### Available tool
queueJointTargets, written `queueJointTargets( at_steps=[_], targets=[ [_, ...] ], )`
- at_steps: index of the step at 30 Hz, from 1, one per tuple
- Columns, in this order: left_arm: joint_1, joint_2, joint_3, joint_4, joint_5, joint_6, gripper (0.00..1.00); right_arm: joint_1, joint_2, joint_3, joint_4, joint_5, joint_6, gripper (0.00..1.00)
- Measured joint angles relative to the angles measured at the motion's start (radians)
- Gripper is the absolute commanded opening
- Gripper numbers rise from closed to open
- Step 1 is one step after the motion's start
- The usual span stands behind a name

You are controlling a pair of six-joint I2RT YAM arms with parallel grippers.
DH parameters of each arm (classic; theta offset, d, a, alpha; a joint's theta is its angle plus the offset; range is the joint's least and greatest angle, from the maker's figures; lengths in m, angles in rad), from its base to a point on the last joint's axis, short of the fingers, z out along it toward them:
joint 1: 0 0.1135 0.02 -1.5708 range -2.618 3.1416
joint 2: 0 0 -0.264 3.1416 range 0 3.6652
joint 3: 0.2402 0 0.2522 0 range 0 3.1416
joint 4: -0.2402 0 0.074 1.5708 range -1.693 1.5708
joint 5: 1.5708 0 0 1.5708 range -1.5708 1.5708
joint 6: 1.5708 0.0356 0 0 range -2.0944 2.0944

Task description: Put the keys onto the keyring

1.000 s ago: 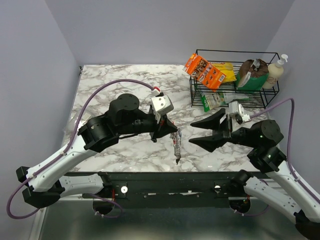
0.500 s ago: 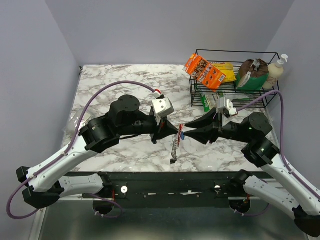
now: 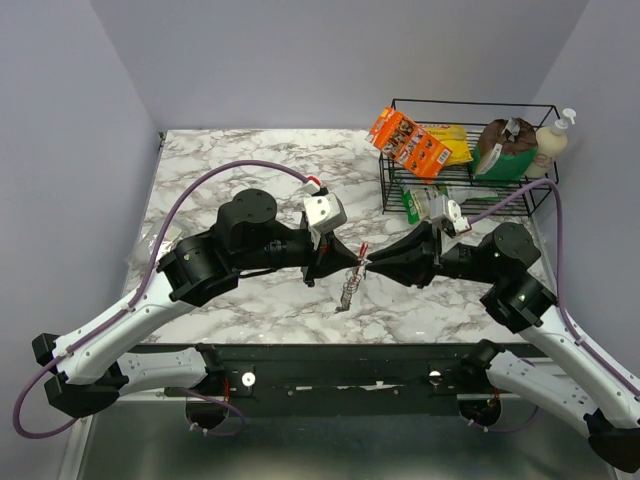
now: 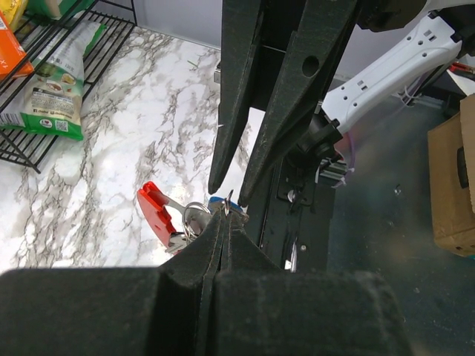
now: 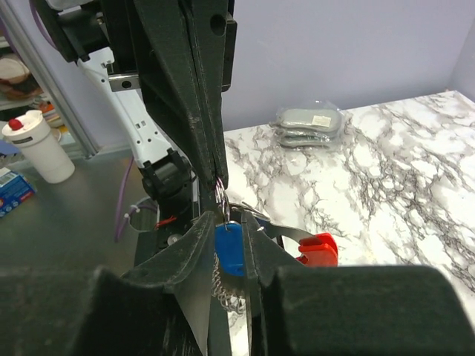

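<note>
Keyring (image 3: 350, 288) hangs as a silvery chain over the marble table (image 3: 220, 160) in the top view, where the tips of the left gripper (image 3: 347, 262) and the right gripper (image 3: 371, 263) meet. The left wrist view shows the left gripper (image 4: 225, 219) clenched on its steel loop, with the red plastic piece (image 4: 154, 211) beside it. The right wrist view shows the blue-headed key (image 5: 229, 249). It sits between the right gripper's (image 5: 228, 222) narrowed jaws; whether they pinch it, I cannot tell.

L arm reaching in from lower left, R arm from lower right, L gripper (image 3: 350, 257) pinched tight, R gripper (image 3: 371, 263) jaws narrowly parted, tips nose-to-nose at frame ctr
</note>
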Motion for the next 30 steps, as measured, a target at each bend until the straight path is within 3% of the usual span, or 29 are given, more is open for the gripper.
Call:
queueJointTargets(
  at_steps=[7, 30],
  targets=[
    [0.000, 0.000, 0.000, 0.008, 0.014, -0.012, 0.00, 0.000, 0.000, 0.000, 0.005, -0.005, 0.006, 0.01],
    [0.000, -0.028, -0.062, 0.119, 0.012, -0.067, 0.00, 0.000, -0.053, -0.061, 0.021, -0.029, 0.012, 0.00]
  ],
)
